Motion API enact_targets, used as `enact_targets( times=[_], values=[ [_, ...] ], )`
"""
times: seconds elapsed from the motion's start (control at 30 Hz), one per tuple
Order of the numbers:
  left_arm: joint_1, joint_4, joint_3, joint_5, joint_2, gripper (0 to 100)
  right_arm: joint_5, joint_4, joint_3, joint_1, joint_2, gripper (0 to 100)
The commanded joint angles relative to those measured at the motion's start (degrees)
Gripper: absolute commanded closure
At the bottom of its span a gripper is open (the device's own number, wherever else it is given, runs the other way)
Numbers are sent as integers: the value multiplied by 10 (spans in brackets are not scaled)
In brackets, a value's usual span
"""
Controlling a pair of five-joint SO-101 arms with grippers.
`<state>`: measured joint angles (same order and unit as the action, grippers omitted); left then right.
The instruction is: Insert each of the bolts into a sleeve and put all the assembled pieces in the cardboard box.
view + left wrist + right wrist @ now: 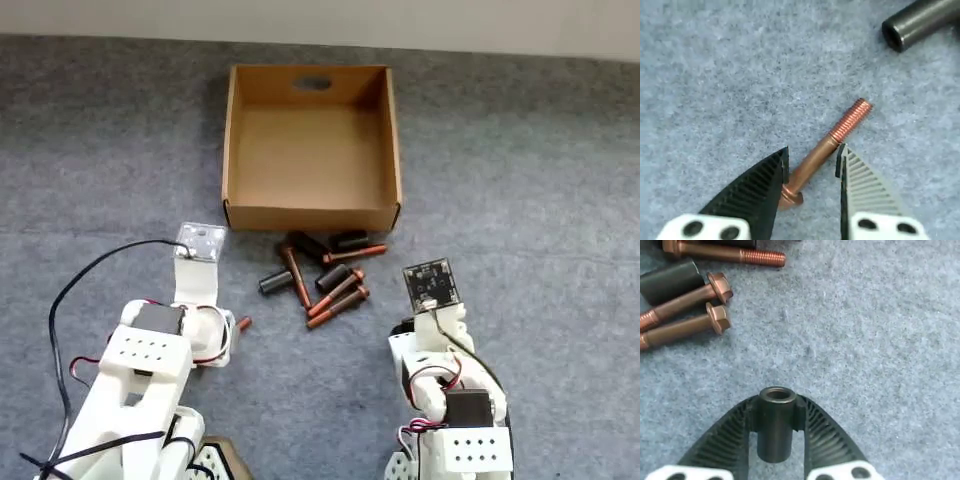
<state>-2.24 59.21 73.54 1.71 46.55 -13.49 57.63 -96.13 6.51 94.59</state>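
Observation:
My left gripper (812, 162) is part open around a copper bolt (832, 137) that lies slantwise between its jaws, threaded end pointing away, low over the carpet. In the high view the bolt's tip (243, 323) pokes out beside the left arm. A black sleeve (775, 425) sits upright in my right gripper (776, 412), which is shut on it, bore end showing. Between the arms and the cardboard box (232, 150) lies a heap of several loose bolts (338, 292) and black sleeves (275, 282). The box's floor is bare.
Grey carpet covers the table. One loose sleeve (917, 22) lies just beyond the bolt between the left jaws. Three bolts (687, 325) and a sleeve (670, 281) lie ahead of the right gripper. A black cable (75, 290) loops at the left arm.

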Motion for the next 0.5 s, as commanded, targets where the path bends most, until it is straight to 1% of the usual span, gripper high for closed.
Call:
enact_targets(
  times=[0.0,0.07,0.23,0.27,0.4,0.47],
  values=[
    [-6,-8,-8,130,4,822,4,-10,-23,-6,6,992],
    [-5,-8,-8,156,4,822,4,-10,-23,-6,6,992],
    [16,-8,-8,168,4,821,4,-10,-23,-7,6,992],
    [20,-5,-7,188,3,821,4,-10,-23,-7,6,992],
    [32,-8,21,325,3,822,4,-10,-23,-7,6,992],
    [40,-8,28,373,3,822,4,-10,-23,-7,6,992]
  ],
)
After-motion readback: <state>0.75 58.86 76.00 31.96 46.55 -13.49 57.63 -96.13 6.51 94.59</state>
